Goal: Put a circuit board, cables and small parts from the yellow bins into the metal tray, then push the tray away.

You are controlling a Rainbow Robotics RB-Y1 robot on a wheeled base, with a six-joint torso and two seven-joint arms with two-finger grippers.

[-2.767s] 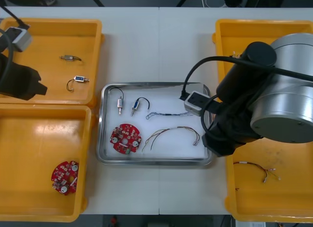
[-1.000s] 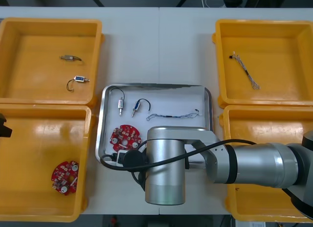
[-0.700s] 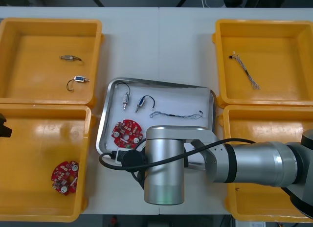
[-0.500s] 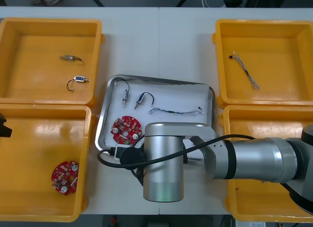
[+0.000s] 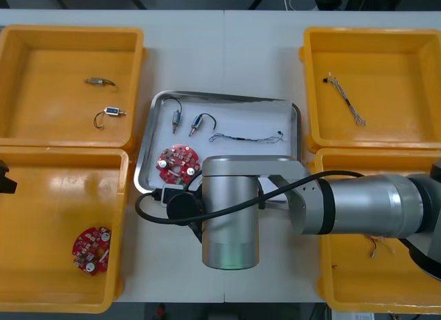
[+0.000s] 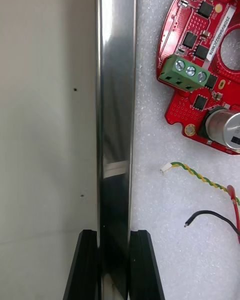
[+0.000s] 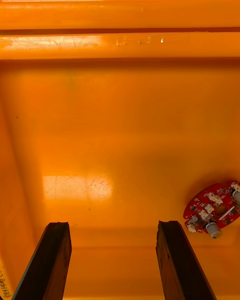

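My right gripper (image 6: 114, 265) is shut on the near rim of the metal tray (image 6: 116, 105), one black finger on each side of the rim. Inside the tray lie a round red circuit board (image 6: 205, 60), a green and yellow cable (image 6: 197, 174) and a thin black cable (image 6: 212, 216). From above, the tray (image 5: 222, 98) sits mid-table with the board (image 5: 177, 163), two small metal parts (image 5: 176, 118) and a blue and white cable (image 5: 248, 137). My right arm (image 5: 231, 210) covers its near edge. My left gripper (image 7: 114, 260) hangs open over the near-left bin.
The far-left yellow bin (image 5: 69, 37) holds two small metal parts (image 5: 110, 112). A second red circuit board (image 5: 91, 250) lies in the near-left bin. A cable (image 5: 346, 103) lies in the far-right bin, and another cable (image 5: 381, 245) in the near-right bin.
The tray has slid away from me across the table, skewing a little, with my right gripper on its near rim. The left arm has moved from over the far-left bin to over the near-left bin.
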